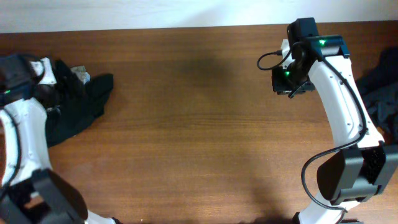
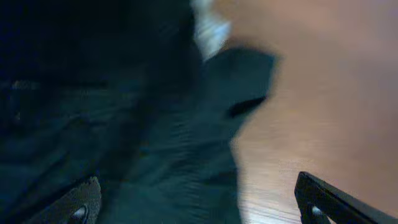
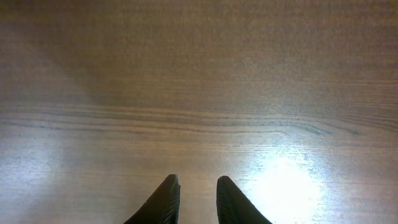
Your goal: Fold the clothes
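Observation:
A black garment (image 1: 81, 106) lies crumpled at the table's left end, with a pale grey-white patch (image 1: 79, 73) at its far edge. My left gripper (image 1: 61, 84) hangs over it. In the blurred left wrist view the gripper (image 2: 205, 208) is open wide, with the black fabric (image 2: 155, 143) between and under the fingers and the pale patch (image 2: 210, 28) beyond. A second dark garment (image 1: 380, 93) lies at the right edge. My right gripper (image 1: 289, 79) hovers over bare wood at the far right; its fingers (image 3: 194, 199) are close together and hold nothing.
The brown wooden table (image 1: 199, 124) stretches between the two arms, and it fills the right wrist view (image 3: 199, 81). A pale wall strip (image 1: 155, 12) runs along the far edge. My right arm's base (image 1: 285, 222) stands at the front right.

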